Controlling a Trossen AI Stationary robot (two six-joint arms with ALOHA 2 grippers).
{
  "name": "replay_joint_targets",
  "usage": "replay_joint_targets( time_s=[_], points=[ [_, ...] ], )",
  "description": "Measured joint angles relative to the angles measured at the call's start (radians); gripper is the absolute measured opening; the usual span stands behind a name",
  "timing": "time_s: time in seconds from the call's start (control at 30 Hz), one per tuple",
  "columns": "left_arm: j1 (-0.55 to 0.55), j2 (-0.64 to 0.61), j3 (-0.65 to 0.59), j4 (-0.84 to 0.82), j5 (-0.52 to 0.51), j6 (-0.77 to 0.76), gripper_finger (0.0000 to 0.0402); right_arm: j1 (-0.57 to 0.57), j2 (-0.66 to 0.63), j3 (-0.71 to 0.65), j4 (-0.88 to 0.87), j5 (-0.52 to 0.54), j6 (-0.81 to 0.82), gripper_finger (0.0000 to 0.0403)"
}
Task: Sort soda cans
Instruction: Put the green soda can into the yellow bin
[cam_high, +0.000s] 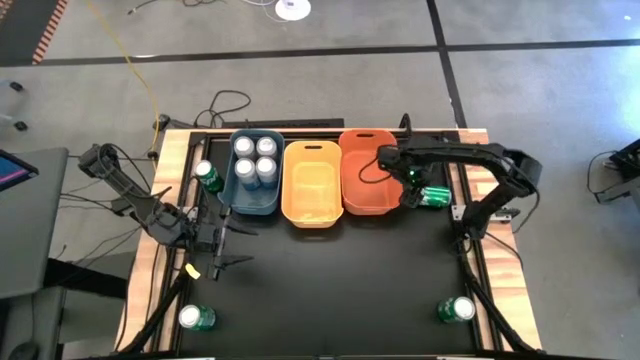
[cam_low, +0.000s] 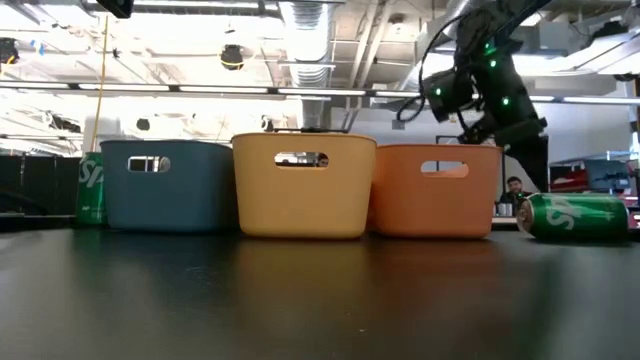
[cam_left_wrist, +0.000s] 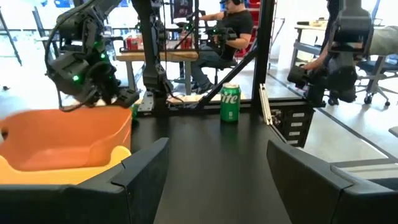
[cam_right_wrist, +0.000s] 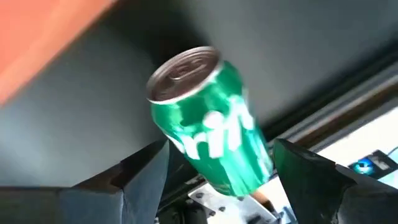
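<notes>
Four blue-silver cans (cam_high: 255, 160) stand in the blue bin (cam_high: 228, 195). One green can (cam_high: 436, 196) lies on its side on the table, right of the orange bin (cam_high: 368, 170); it also shows in the low view (cam_low: 575, 215). My right gripper (cam_high: 410, 190) is open and hangs above this can, whose body shows between the fingers in the right wrist view (cam_right_wrist: 221, 149) without touching them. Three more green cans stand upright: left of the blue bin (cam_high: 207, 177), near left (cam_high: 197, 318) and near right (cam_high: 455, 310). My left gripper (cam_high: 225, 245) is open and empty, in front of the blue bin.
The yellow bin (cam_high: 312, 185) stands between the blue and orange bins at the table's far side. Black frame rails (cam_high: 468, 250) run along the table's right side. The black tabletop (cam_high: 330, 290) stretches in front of the bins. People sit at desks beyond the table (cam_left_wrist: 230, 25).
</notes>
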Motion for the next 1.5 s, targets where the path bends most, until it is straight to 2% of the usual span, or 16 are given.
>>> replay_joint_targets(
  time_s=[0.1,0.23,0.4,0.57,0.83,1.17,1.5],
  points=[
    [0.0,0.0,0.0,-0.026,0.0,-0.024,0.0265,0.008,0.023,-0.085,0.02,-0.006,-0.027,0.0306],
    [0.0,0.0,0.0,-0.056,0.0,-0.034,0.0265,-0.008,0.007,-0.201,0.148,0.017,-0.044,0.0307],
    [0.0,0.0,0.0,-0.048,-0.002,-0.033,0.0265,-0.01,0.006,-0.208,0.177,0.023,-0.041,0.0307],
    [0.0,0.0,0.0,-0.019,-0.045,-0.011,0.0265,0.009,-0.041,-0.206,0.182,0.018,-0.046,0.0307],
    [0.0,0.0,0.0,-0.018,-0.049,-0.009,0.0265,0.057,-0.257,-0.207,0.277,-0.017,-0.001,0.0306],
    [0.0,0.0,0.0,-0.017,-0.049,-0.016,0.0265,0.11,-0.455,-0.207,0.261,-0.028,0.089,0.0306],
    [0.0,0.0,0.0,-0.016,-0.049,-0.03,0.0265,0.239,-0.619,-0.207,0.306,0.036,0.248,0.0306]
  ],
)
